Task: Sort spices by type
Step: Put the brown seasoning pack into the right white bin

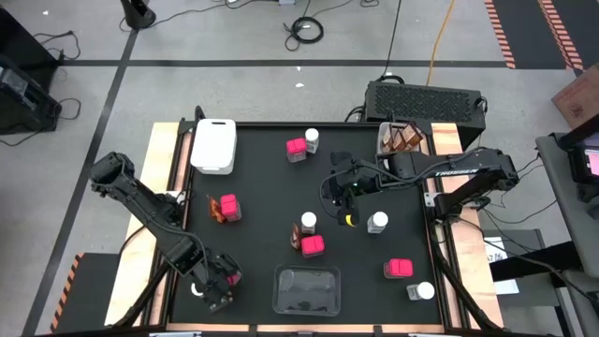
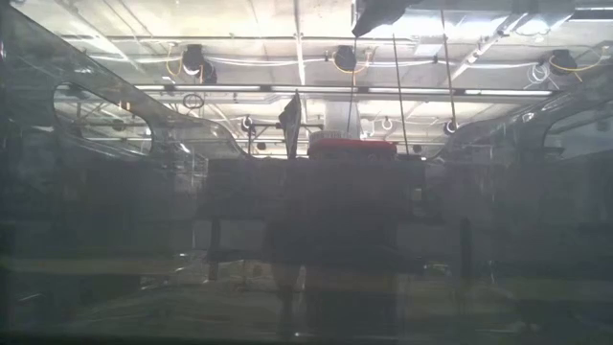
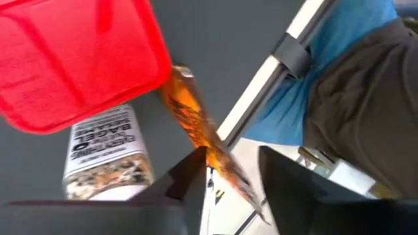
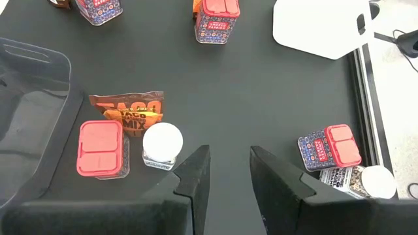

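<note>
Pink square-topped boxes (image 1: 312,245) (image 1: 398,269) (image 1: 297,148) and clear jars with white lids (image 1: 377,221) (image 1: 424,291) stand scattered on the black table. Brown packets (image 1: 402,139) fill a tray at the far right. My left gripper (image 1: 217,285) is at the near left corner and open. In its wrist view a pink box (image 3: 78,59), a standing clear jar (image 3: 108,156) and an orange packet (image 3: 196,124) are close ahead, and the packet runs in between the fingers. My right gripper (image 4: 230,176) (image 1: 342,195) hovers open over the table's middle, touching nothing. My left gripper has the orange packet's thin edge (image 3: 215,160) between its open fingers, close beside one finger (image 3: 189,176). Whether the finger touches the packet, I cannot tell.
A white lidded tray (image 1: 213,145) sits at the far left and a clear tray (image 1: 305,288) at the near middle. A pink box, white-lidded jar and taco packet (image 4: 130,114) lie just ahead of my right gripper. A person in blue (image 3: 353,78) stands past the table edge.
</note>
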### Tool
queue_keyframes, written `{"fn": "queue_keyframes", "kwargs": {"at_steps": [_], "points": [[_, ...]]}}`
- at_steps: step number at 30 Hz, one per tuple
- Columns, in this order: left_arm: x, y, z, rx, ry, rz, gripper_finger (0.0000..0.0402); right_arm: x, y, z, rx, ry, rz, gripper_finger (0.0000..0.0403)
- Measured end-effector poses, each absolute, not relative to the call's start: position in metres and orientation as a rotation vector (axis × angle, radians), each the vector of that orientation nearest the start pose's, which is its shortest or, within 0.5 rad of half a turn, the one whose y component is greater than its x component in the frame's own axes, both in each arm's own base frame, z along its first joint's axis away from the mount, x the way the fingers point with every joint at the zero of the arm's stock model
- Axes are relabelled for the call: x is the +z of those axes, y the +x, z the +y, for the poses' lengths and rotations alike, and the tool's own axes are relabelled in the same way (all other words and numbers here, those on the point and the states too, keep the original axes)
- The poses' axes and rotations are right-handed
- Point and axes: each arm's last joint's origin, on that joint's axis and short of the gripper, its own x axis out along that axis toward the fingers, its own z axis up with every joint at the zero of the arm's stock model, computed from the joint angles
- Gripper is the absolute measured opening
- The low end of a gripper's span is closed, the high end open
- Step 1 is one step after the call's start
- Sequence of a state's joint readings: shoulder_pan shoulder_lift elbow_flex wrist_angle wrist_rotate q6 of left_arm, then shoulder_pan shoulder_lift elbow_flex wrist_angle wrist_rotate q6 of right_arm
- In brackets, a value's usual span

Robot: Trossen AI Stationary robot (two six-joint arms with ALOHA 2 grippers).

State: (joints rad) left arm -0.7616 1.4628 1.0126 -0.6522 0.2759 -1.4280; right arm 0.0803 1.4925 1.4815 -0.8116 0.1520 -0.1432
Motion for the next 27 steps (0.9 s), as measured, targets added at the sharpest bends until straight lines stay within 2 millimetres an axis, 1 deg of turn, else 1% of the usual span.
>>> {"fn": "queue_keyframes", "kwargs": {"at_steps": [4,6,12,14,17,20,24,27], "points": [[0.228,0.199,-0.2,-0.02,-0.848,1.5,0.0034,0.353,0.31,0.021,-0.009,-0.231,0.822,0.0105],[0.228,0.198,-0.2,-0.038,-0.831,1.5,0.001,0.353,0.31,0.021,-0.009,-0.23,0.822,0.0105],[0.229,0.199,-0.2,-0.063,-0.806,1.493,0.0004,0.353,0.31,0.021,-0.009,-0.231,0.822,0.0105],[0.233,0.199,-0.2,-0.084,-0.797,1.484,0.0004,0.353,0.31,0.021,-0.009,-0.231,0.822,0.0105],[0.249,0.202,-0.2,-0.153,-0.8,1.434,0.0003,0.353,0.31,0.021,-0.009,-0.231,0.822,0.0105],[0.266,0.204,-0.194,-0.199,-0.792,1.361,0.0002,0.353,0.31,0.021,-0.009,-0.231,0.822,0.0105],[0.289,0.209,-0.181,-0.242,-0.775,1.284,0.0001,0.353,0.31,0.021,-0.006,-0.237,0.827,0.0105],[0.301,0.214,-0.166,-0.231,-0.728,1.266,0.0001,0.352,0.309,0.021,0.01,-0.26,0.834,0.0105]]}}
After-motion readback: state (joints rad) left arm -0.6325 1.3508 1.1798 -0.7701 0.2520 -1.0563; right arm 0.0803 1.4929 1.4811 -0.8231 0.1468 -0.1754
